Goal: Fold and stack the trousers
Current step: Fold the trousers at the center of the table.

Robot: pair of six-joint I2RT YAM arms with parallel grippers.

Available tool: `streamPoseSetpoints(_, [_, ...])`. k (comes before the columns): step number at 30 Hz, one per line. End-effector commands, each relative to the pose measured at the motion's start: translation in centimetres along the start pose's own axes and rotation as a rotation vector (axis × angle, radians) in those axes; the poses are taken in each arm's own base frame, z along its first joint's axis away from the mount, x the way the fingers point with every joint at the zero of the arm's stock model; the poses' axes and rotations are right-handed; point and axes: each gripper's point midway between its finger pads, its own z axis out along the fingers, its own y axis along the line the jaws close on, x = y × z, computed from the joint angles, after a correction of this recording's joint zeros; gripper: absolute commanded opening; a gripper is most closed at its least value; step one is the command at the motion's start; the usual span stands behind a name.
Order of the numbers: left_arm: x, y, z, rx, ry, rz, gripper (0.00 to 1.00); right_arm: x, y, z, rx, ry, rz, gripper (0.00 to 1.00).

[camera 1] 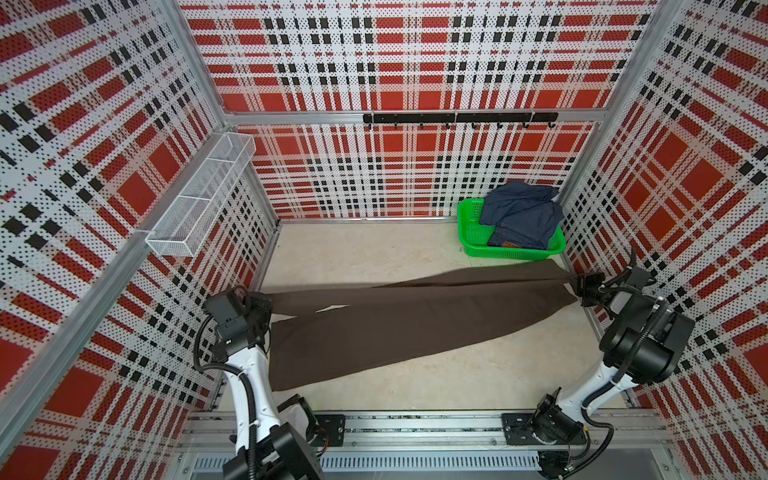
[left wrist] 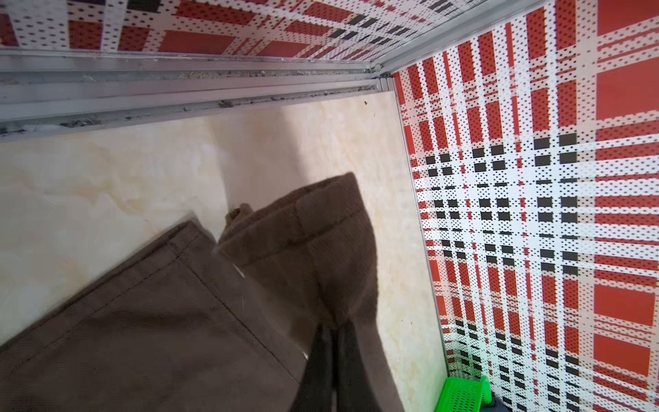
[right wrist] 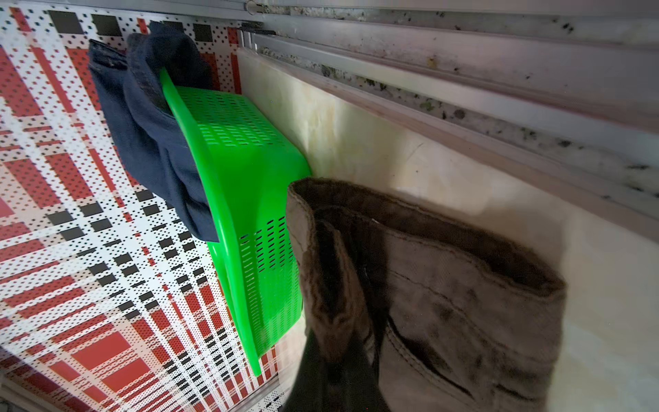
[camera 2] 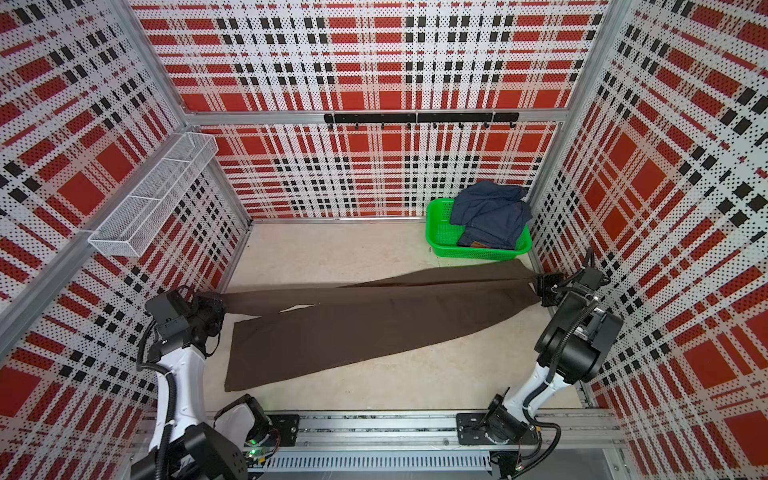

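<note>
The trousers [camera 1: 415, 324], dark brown and plain, stretch across the near half of the counter [camera 1: 353, 253] from its left side to its right. The right pincer [camera 1: 579, 286] is clamped on their waist end, where the wrist view shows a waistband and a pocket opening. The left pincer [camera 1: 268, 305] is clamped on the hem of one leg and holds it off the surface. The other leg lies flat, angling toward the near left corner, its hem beside the left arm [camera 1: 245, 374]. Just behind the waist end, in the far right corner, a green basket [camera 1: 469, 232] holds blue jeans [camera 1: 523, 208] that spill over its rim; their tan waist patch [camera 1: 508, 245] carries marks too small to read
</note>
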Motion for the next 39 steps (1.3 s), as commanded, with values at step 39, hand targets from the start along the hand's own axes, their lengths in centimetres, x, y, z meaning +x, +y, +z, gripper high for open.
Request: streamPoseSetpoints(39, [3.8,11.9,-0.9,-0.264,-0.076,-0.158,0.00,-2.6,-7.3,-1.8,0.193,-0.152,0.018,0.00])
